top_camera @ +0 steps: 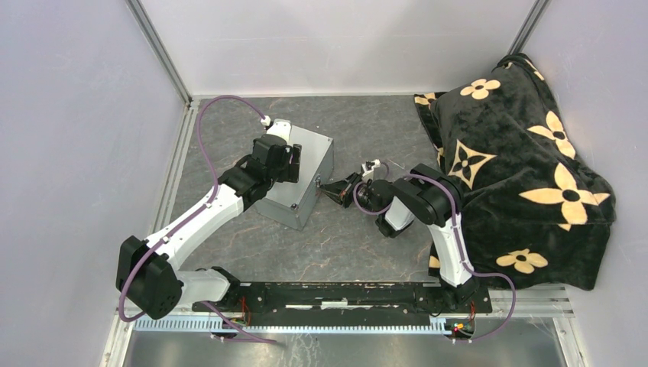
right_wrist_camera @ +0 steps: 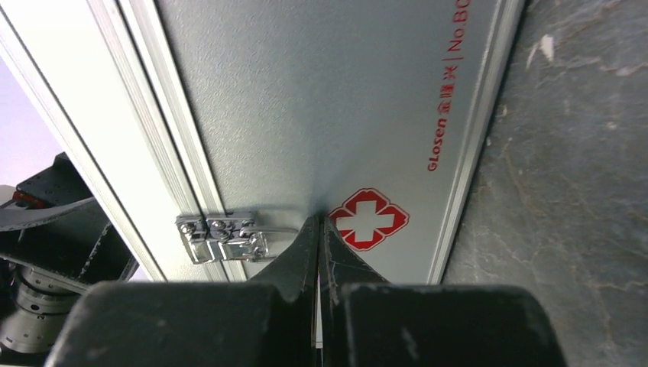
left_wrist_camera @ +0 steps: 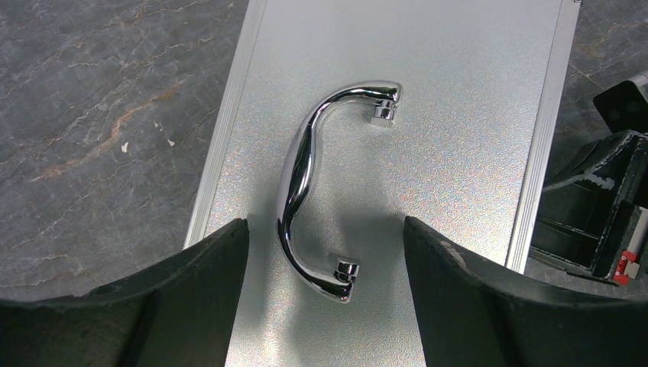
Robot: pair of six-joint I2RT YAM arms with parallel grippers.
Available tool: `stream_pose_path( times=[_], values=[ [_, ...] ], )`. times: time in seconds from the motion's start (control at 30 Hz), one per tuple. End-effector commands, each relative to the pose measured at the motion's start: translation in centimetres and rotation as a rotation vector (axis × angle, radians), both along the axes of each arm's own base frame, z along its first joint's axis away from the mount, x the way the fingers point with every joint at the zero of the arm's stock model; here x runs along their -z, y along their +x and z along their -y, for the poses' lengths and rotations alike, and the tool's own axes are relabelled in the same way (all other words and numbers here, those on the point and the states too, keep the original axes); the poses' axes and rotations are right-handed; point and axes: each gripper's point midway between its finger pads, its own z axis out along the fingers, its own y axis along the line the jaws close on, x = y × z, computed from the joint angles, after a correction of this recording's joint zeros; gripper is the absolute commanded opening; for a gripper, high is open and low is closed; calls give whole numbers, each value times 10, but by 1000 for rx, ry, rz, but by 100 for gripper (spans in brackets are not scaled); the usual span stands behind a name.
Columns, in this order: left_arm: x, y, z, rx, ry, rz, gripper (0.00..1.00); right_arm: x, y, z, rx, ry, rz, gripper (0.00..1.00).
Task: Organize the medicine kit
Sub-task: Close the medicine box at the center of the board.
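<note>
The medicine kit (top_camera: 312, 151) is a silver-grey metal case standing on the dark table left of centre, lid closed. My left gripper (top_camera: 294, 162) hovers over its lid (left_wrist_camera: 458, 115), open and empty; in the left wrist view (left_wrist_camera: 325, 229) the chrome handle (left_wrist_camera: 302, 176) lies between the fingers. My right gripper (top_camera: 327, 189) is shut with nothing in it. In the right wrist view its tips (right_wrist_camera: 319, 219) sit against or just off the case's front face (right_wrist_camera: 306, 99), between the closed latch (right_wrist_camera: 221, 235) and a red cross sticker (right_wrist_camera: 369, 219).
A black blanket with cream flowers (top_camera: 520, 168) covers a bulky shape at the right side of the table. White enclosure walls and a metal rail (top_camera: 177, 153) bound the left and back. The right arm (left_wrist_camera: 604, 214) shows beside the case in the left wrist view.
</note>
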Motion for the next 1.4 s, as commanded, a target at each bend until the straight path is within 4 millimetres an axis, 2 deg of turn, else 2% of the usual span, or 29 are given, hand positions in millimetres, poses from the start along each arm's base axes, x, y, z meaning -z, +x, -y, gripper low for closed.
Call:
stream_pose_path(
  times=[0.0, 0.63, 1.03, 1.37],
  values=[
    [42, -24, -10, 31, 92, -167, 80, -126, -31, 10, -38, 307, 422, 0],
    [46, -24, -10, 35, 99, -182, 79, -133, -35, 18, -14, 302, 432, 0],
    [48, -24, -9, 37, 101, -189, 79, -147, -36, 17, -26, 323, 469, 0],
    [49, -24, -8, 40, 101, -194, 78, -158, -43, 27, -7, 308, 517, 0]
  ],
)
